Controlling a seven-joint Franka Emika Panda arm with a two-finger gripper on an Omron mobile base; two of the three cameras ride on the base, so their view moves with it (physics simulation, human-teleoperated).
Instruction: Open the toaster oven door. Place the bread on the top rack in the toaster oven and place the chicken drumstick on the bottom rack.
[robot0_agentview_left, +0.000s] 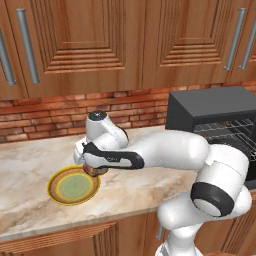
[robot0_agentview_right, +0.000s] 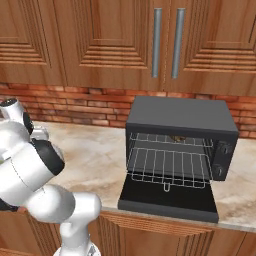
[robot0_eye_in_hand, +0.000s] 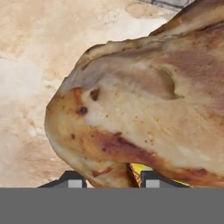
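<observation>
Left base view: no readable writing. Marble counter (robot0_agentview_left: 30, 170), brick backsplash, wood cabinets. One plate (robot0_agentview_left: 73, 186) under the gripper (robot0_agentview_left: 95, 171), brown drumstick (robot0_agentview_left: 94, 171) at the fingers. One oven (robot0_agentview_left: 215, 117) far right.

Right base view: oven door (robot0_agentview_right: 167, 200) down flat, two racks (top rack (robot0_agentview_right: 170, 139), bottom rack (robot0_agentview_right: 167, 169)), both bare.

Hand view: fingers (robot0_eye_in_hand: 70, 180) narrowed around the drumstick, which sits directly ahead. Grip contact not clearly visible.

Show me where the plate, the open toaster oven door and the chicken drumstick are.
plate (robot0_agentview_left: 64, 196): left base view, on its yellow rim at the front left.
toaster oven door (robot0_agentview_right: 167, 200): right base view, on the middle of the lowered panel.
chicken drumstick (robot0_eye_in_hand: 144, 118): hand view, on its browned skin near the middle.
</observation>
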